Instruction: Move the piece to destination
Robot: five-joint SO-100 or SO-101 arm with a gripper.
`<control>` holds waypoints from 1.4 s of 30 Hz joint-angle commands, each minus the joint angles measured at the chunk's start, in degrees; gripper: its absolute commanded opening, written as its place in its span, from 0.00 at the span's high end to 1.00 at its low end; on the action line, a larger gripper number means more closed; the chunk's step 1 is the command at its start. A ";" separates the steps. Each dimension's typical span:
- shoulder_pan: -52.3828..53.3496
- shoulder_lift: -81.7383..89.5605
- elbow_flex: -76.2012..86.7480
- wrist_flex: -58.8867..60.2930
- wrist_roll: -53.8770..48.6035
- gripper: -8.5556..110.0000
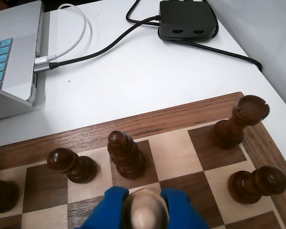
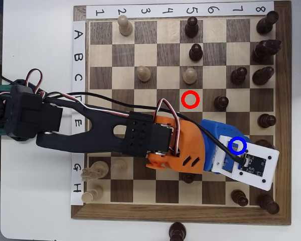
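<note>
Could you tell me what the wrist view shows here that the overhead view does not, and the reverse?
Only the wrist view shows the light piece clamped between the blue fingers, plus the laptop and black hub beyond the board. Only the overhead view shows the blue ring, red ring, the arm and the whole board. Both show dark pieces at the board's edge.

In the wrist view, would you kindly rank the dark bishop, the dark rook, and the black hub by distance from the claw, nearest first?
Measured from the claw, which grips the light piece:
1. Dark bishop, just ahead, slightly left.
2. Dark rook, at the board's far right corner.
3. Black hub, off the board, on the white table beyond.
</note>
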 commanded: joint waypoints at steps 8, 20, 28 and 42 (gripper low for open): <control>-2.11 12.22 -1.05 -2.72 11.43 0.93; -2.29 13.27 -0.53 -1.93 10.37 0.74; -2.64 16.17 -0.53 0.35 10.90 0.70; -4.66 28.74 0.35 4.66 10.11 0.71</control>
